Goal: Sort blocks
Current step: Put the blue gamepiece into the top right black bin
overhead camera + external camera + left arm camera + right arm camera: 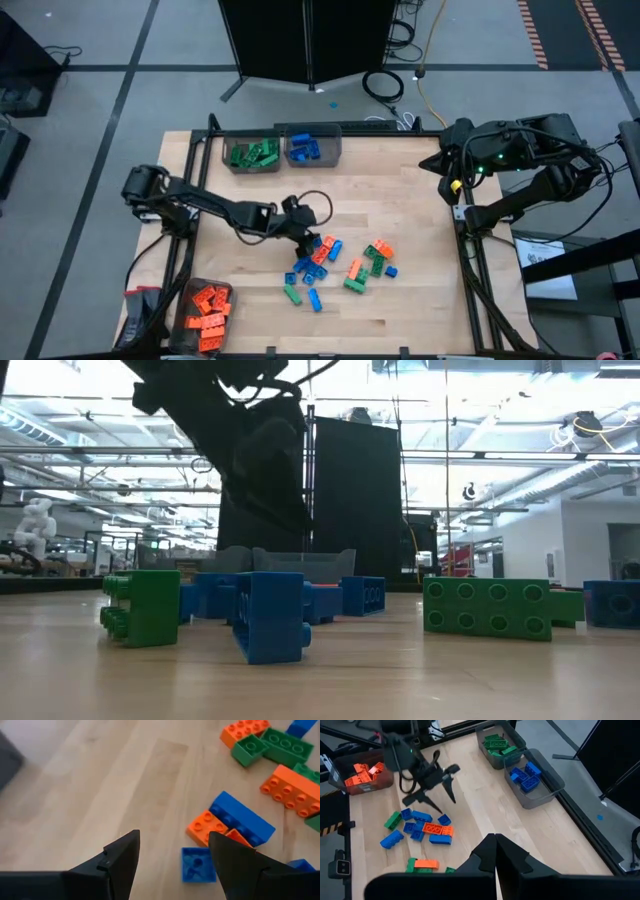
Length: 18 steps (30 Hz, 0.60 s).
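A loose pile of orange, green and blue blocks (340, 265) lies flat on the wooden table, near the middle of its near half. My left gripper (172, 857) hangs open just above the pile's left edge, slanting down, with nothing held between its fingers. Close beyond its fingertips lie a small blue block (197, 865), an orange block (207, 826) and a long blue block (242, 817). My right gripper (495, 845) is shut on nothing and waits high over the table's right edge.
At the far edge stand a bin of green blocks (252, 153) and a bin of blue blocks (312, 148). A bin of orange blocks (205, 310) stands at the near left corner. Bare wood spreads left of the pile and along the near edge.
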Tool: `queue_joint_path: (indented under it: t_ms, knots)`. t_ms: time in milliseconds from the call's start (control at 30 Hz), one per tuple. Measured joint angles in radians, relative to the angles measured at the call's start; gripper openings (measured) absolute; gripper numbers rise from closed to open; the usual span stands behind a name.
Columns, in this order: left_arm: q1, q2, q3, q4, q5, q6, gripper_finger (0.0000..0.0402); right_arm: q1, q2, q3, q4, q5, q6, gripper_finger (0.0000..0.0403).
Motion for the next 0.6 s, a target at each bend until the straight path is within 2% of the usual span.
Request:
queue_joint_path:
  t_ms: [167, 600]
  knots:
    - [-0.030, 0.075, 0.000, 0.066, 0.000, 0.000, 0.0237, 0.000, 0.000, 0.000, -0.003, 0.000, 0.005, 0.0000]
    - [-0.074, 0.159, 0.000, 0.059, 0.000, -0.029, 0.0237, 0.000, 0.000, 0.000, -0.003, 0.000, -0.002, 0.0000]
